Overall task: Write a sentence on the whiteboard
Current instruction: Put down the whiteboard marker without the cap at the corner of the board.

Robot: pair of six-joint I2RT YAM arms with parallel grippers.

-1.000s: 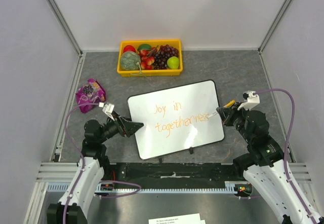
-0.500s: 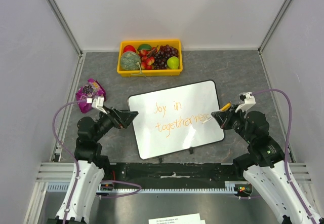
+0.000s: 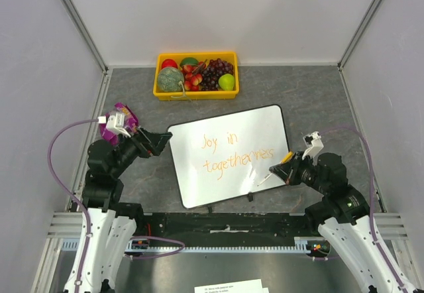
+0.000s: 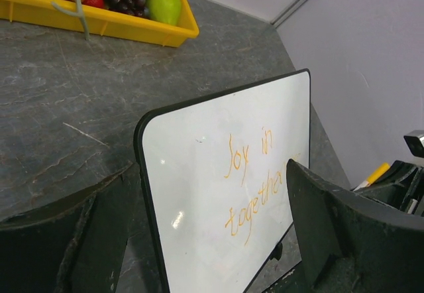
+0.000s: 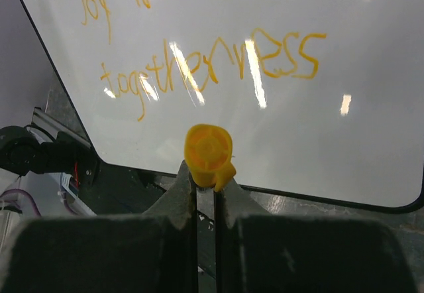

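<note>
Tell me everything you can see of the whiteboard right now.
The whiteboard is a glossy white rectangle with rounded corners and a thin black frame, lying skewed on the grey table. Orange handwriting reads "Joy in togetherness" on two lines. Two black stubs show at its near edge. The left gripper, jaws open, sits at its left edge without gripping. The marker hangs over its near right part, contact unclear.

sentence (image 4: 236, 159) end hidden (second line) behind left tool (image 4: 212, 180), fruit tray (image 4: 99, 20) cropped
</note>
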